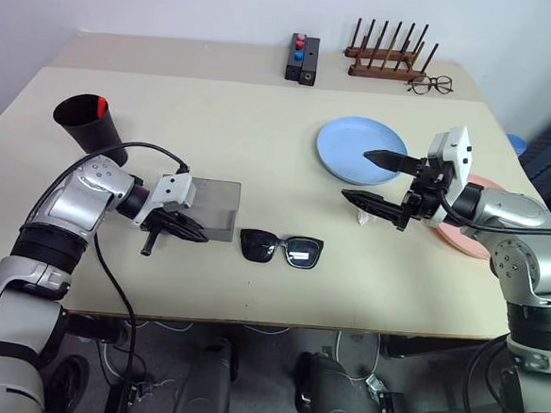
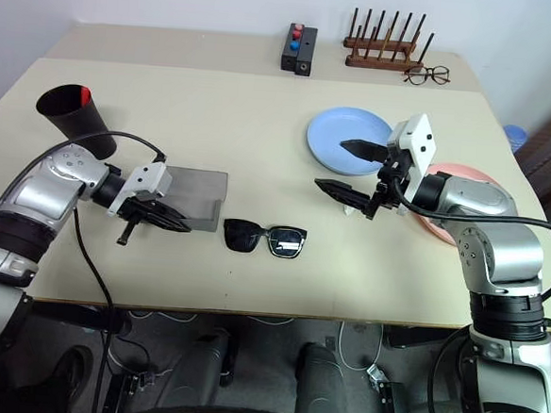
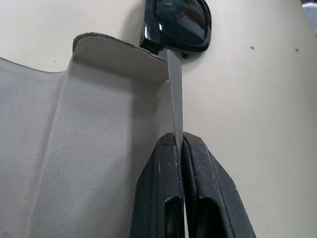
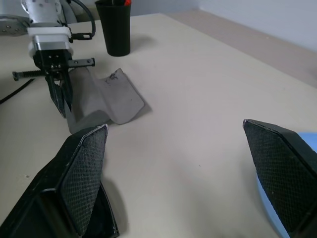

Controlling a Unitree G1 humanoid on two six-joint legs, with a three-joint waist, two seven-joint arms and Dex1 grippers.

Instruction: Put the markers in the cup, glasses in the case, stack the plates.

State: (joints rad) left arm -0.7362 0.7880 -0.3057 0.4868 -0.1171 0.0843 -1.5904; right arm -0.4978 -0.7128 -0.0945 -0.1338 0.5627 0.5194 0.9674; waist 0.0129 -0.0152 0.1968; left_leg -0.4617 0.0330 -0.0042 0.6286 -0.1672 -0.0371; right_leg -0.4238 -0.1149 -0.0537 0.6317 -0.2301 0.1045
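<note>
Left gripper [image 1: 181, 226] is down at the grey case [image 1: 211, 205], and the wrist view shows its jaws pinched narrow on a thin upright wall of that case, the soft grey lining spread open beside the fingers [image 3: 163, 193]. So the case is held, mouth up, at the left side of the counter [image 1: 263, 121].

Now the relation that matters: the sunglasses [image 1: 282, 249] lie just beyond the held edge, to the robot's right of those jaws, lenses flat on the counter, their long axis running left to right, roughly along the counter's front edge. They sit between the two arms, clearly closer to the left one.

Right gripper [image 1: 383, 181] hovers above the counter with jaws spread wide, holding nothing, pointing across toward the case. The light blue plate [image 1: 355, 146] lies just behind it, the pink plate [image 2: 467, 173] beside its wrist; the plates are apart, not stacked.

The cup [image 1: 85, 122] stands behind the left arm, a red marker end [image 1: 101, 106] showing at its rim.

My read: the left arm would leave the case and go to the glasses while the right stays by the plates.
</note>
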